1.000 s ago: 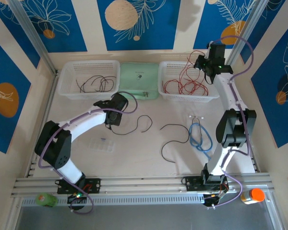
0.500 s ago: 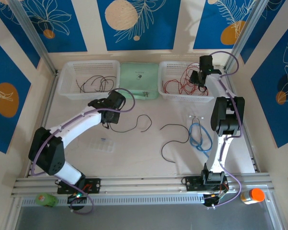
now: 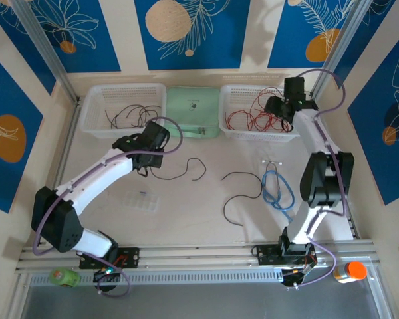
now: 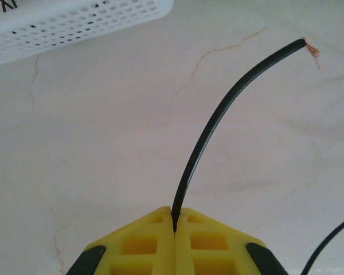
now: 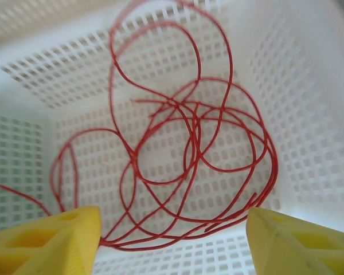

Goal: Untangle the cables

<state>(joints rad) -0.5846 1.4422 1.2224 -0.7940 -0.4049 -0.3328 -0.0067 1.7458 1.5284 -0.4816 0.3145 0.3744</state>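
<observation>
In the left wrist view my left gripper (image 4: 175, 220) is shut on one end of a black cable (image 4: 218, 114), whose frayed tip arcs up to the right over the table. From above, the left gripper (image 3: 146, 167) is in front of the left white basket (image 3: 93, 126), and the black cable (image 3: 186, 175) trails right across the table. My right gripper (image 5: 172, 229) hangs open over the right white basket (image 5: 309, 114), where red cables (image 5: 193, 137) lie in loose loops. From above, the right gripper (image 3: 279, 109) is over the red cables (image 3: 253, 119). Nothing is between its fingers.
Black cables (image 3: 130, 116) lie in the left basket, whose rim (image 4: 74, 23) shows just ahead of my left gripper. Another black cable (image 3: 243, 189) and a light blue coiled cable (image 3: 277, 189) lie on the table to the right. A green box (image 3: 194, 111) stands between the baskets. A small clear case (image 3: 141, 199) lies front left.
My right gripper has opened, and the red cable it held up now lies in the right basket. The left gripper has risen with the black cable.
</observation>
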